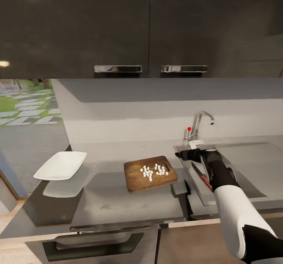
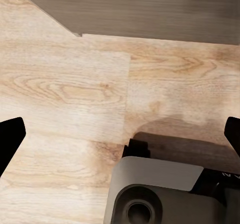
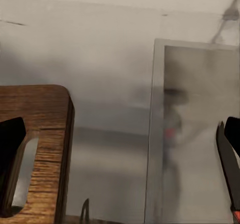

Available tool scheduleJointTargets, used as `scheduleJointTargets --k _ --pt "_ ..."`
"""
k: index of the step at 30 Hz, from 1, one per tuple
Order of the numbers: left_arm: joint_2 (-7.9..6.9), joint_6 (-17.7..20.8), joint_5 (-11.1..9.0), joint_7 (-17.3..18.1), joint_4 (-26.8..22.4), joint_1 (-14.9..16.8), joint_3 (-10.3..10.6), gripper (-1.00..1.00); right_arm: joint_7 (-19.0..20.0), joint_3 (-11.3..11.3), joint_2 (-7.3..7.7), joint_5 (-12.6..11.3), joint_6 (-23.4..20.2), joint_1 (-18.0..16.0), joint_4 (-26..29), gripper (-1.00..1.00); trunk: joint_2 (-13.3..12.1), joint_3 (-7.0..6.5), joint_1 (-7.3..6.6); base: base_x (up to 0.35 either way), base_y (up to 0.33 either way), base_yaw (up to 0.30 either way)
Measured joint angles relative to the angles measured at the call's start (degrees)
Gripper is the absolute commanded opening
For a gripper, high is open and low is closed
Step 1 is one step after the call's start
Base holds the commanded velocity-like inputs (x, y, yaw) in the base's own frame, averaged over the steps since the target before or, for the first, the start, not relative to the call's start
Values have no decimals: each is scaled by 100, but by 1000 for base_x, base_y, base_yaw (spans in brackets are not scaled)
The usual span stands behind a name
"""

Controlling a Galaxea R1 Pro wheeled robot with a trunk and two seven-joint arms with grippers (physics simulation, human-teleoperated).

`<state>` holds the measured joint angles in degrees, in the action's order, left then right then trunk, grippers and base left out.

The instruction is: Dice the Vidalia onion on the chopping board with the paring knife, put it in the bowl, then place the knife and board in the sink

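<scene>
Right pincer (image 1: 191, 154): over the sink's (image 1: 251, 169) left edge, fingers spread, pinching nothing.
Knife (image 1: 201, 175): lies in the sink, just under the right arm.
Board (image 1: 150, 173): on the worktop (image 1: 118, 201) left of the sink, white onion dice (image 1: 153, 171) on it.
Bowl (image 1: 61, 165): far left.
Left pincer (image 2: 120, 134): spread over wood floor (image 2: 65, 83).
</scene>
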<state>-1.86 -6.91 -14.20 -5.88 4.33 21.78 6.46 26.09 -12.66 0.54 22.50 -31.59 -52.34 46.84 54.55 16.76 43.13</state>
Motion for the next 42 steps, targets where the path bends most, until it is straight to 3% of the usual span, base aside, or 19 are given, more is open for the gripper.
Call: scheduleJointTargets --k 26,42 --pt "-1 0 0 0 0 0 -5 100 -75 106 -68 6 19 0 -184 100 0 111 0 0 0 0" --pt "-1 0 0 0 4 0 -6 100 -75 291 -79 8 20 0 -217 100 0 220 0 0 0 0"
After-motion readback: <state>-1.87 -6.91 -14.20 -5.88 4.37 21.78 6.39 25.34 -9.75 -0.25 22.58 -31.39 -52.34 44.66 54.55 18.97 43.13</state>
